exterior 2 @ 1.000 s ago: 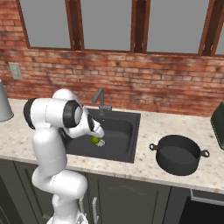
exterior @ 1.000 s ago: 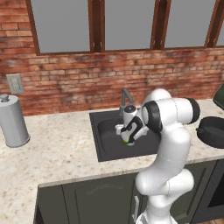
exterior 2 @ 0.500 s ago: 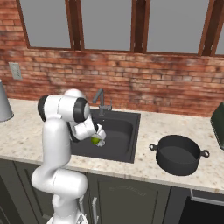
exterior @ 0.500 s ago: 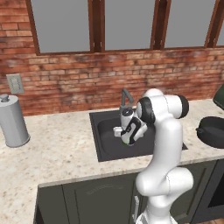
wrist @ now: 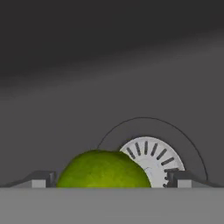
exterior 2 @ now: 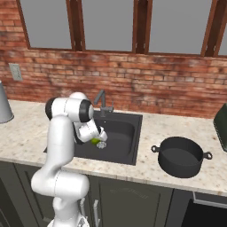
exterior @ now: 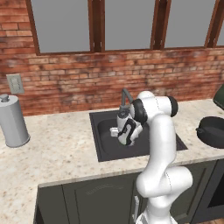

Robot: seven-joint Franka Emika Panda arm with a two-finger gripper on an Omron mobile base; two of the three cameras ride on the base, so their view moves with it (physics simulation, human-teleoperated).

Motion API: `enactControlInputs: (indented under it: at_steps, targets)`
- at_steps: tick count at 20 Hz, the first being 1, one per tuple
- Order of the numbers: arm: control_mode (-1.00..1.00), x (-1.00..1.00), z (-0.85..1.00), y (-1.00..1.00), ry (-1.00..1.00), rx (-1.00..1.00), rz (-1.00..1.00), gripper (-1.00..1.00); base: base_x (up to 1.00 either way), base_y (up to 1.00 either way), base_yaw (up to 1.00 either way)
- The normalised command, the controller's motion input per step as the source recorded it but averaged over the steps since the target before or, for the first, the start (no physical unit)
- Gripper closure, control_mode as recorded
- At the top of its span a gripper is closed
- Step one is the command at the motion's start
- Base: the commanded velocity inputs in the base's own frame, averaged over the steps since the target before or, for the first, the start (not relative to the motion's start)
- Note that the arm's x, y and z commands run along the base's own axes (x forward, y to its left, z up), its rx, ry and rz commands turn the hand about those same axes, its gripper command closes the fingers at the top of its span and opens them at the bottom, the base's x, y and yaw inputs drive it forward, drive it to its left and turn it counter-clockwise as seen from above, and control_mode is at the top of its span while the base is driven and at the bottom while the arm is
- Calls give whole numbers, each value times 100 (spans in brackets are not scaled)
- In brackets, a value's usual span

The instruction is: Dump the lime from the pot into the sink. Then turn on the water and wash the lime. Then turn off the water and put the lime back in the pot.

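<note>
Picking the lime [wrist: 104,168] up cleanly calls, I judge, for sinking lower so the fingers close across its widest part, not its crown. It lies on the floor of the sink [exterior 2: 126,131], touching the drain [wrist: 151,158]. The gripper [wrist: 107,179] straddles the lime with jaws fully spread, holding nothing. The arm bends down into the sink just in front of the faucet [exterior 2: 102,101]; the pot [exterior 2: 179,156] waits beside the sink.

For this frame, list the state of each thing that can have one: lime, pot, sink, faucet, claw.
lime: on the sink floor beside the drain, between the claw's fingertips, not yet gripped.
pot: upright on the counter right of the sink, empty.
sink: holds the lime; no water visible.
faucet: no water seen running.
claw: open, lowered into the sink around the lime.
</note>
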Motion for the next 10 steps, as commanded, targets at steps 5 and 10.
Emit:
enactControlInputs:
  at_steps: [5, 10]
  targets:
    - [-100, 17, -36, 0, 2, 2, 0, -100, 0, 0, 0]
    - [-100, 0, -34, 0, 2, 0, 0, -100, 0, 0, 0]
